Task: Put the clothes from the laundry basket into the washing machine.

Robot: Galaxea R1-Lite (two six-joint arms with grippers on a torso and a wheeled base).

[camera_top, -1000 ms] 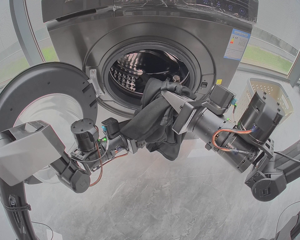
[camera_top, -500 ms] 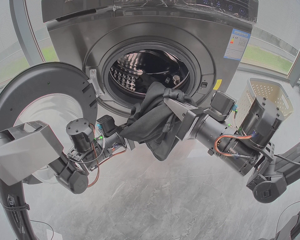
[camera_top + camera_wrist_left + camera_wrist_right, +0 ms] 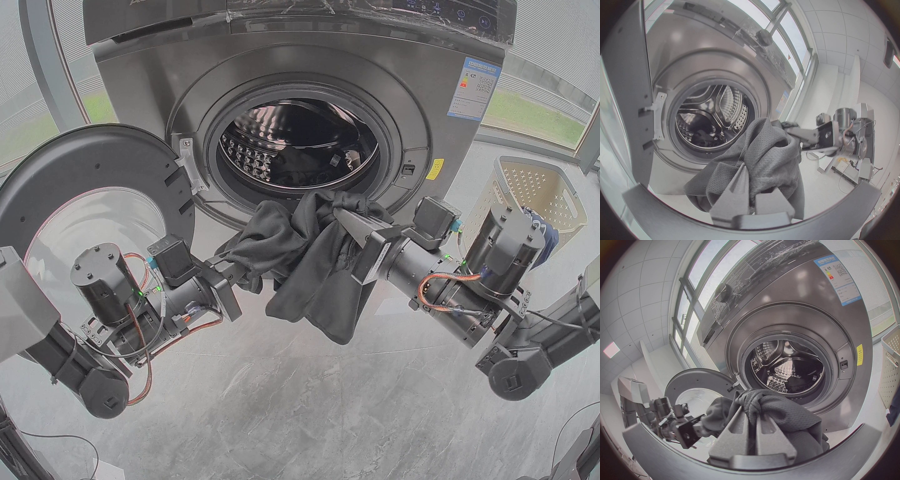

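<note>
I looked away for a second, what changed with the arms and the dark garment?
Both arms drew back from the washing machine: the left gripper swung out to the robot's left, so the dark garment now spreads wider between it and the right gripper, hanging below the drum opening. The right grip held, and the left gripper has just closed on the garment. The machine and its open door stayed put.

The right hand (image 3: 751, 415) clamps a dark garment (image 3: 789, 419) before the open washing machine (image 3: 787, 312).

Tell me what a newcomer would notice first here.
A dark garment hangs stretched between the left gripper and the right gripper, both shut on it, in front of the open drum of the washing machine. Its round door stands swung open on the robot's left; the laundry basket sits at the right.
</note>
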